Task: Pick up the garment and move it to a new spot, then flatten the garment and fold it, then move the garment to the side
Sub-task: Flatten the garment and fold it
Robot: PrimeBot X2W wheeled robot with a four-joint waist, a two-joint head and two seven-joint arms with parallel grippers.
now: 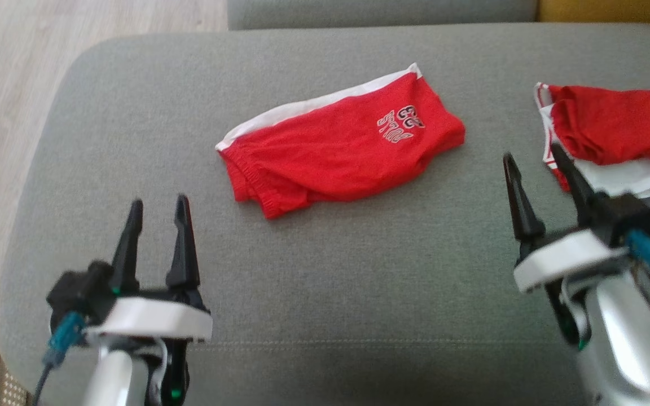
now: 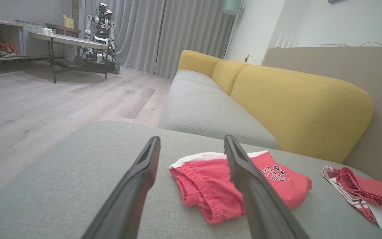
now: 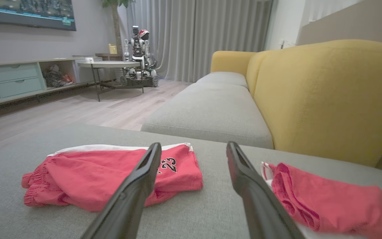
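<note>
A red garment [image 1: 336,152], shorts with a white band and a printed logo, lies folded flat in the middle of the grey sofa cushion [image 1: 359,270]. It also appears in the left wrist view [image 2: 207,186] and the right wrist view [image 3: 95,176]. My left gripper [image 1: 159,201] hovers open, short of the shorts' near left corner, nothing between its fingers [image 2: 191,139]. My right gripper [image 1: 532,152] stands open between the shorts and a second, bunched red and white garment [image 1: 618,127], its right fingertip close to that cloth's edge [image 3: 194,145].
The second garment [image 3: 327,202] lies at the cushion's right end. A yellow backrest [image 2: 293,106] rises behind the cushions. Wooden floor [image 1: 9,84] drops off past the cushion's left edge. Another robot [image 2: 99,39] stands by a low table across the room.
</note>
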